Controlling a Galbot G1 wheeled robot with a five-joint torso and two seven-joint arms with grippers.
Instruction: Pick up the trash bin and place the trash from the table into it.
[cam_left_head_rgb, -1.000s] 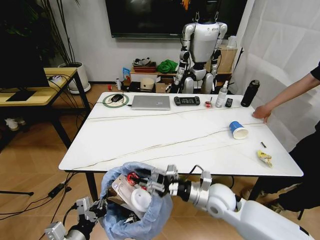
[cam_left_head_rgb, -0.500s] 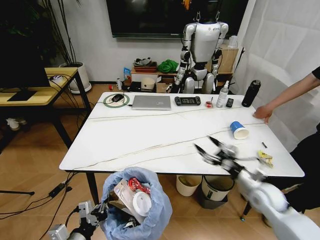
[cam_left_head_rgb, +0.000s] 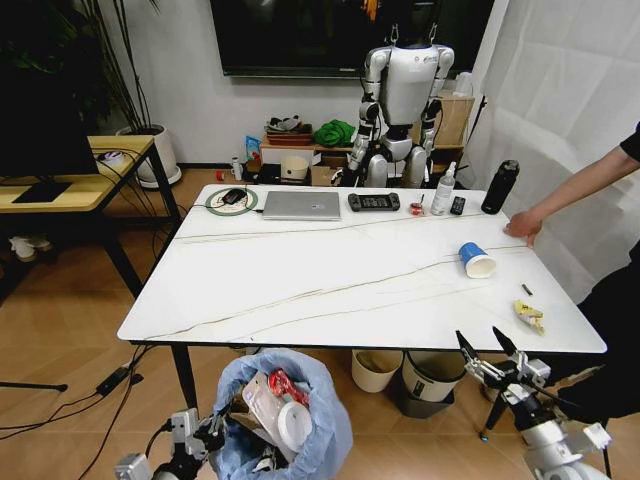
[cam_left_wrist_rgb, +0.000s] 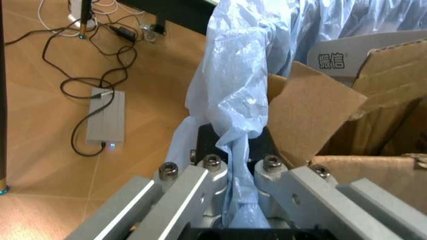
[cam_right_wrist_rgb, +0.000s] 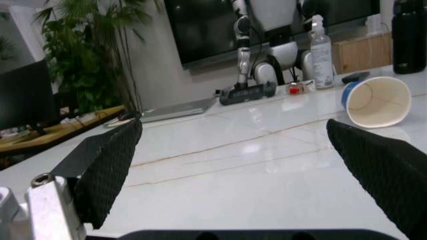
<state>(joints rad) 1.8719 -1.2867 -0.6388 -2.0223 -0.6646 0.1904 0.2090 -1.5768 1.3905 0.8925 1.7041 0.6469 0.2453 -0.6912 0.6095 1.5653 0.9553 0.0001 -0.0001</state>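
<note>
Right claw (cam_left_head_rgb: 490, 352): fingers spread, empty, level with the table (cam_left_head_rgb: 300, 290) near edge. Blue paper cup (cam_left_head_rgb: 476, 259): beyond this claw, lying on its side, mouth facing it; light, crushable, best pinched across the rim. Left claw (cam_left_wrist_rgb: 233, 167): clenched on the trash bin (cam_left_head_rgb: 285, 420) liner, below the table; bin upright, soft.

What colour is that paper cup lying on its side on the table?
The paper cup is blue outside and white inside; the right wrist view shows it best.

Table (cam_left_head_rgb: 300, 270) centre bare; person's hand (cam_left_head_rgb: 523, 226) near blue cup (cam_left_head_rgb: 476, 259).
</note>
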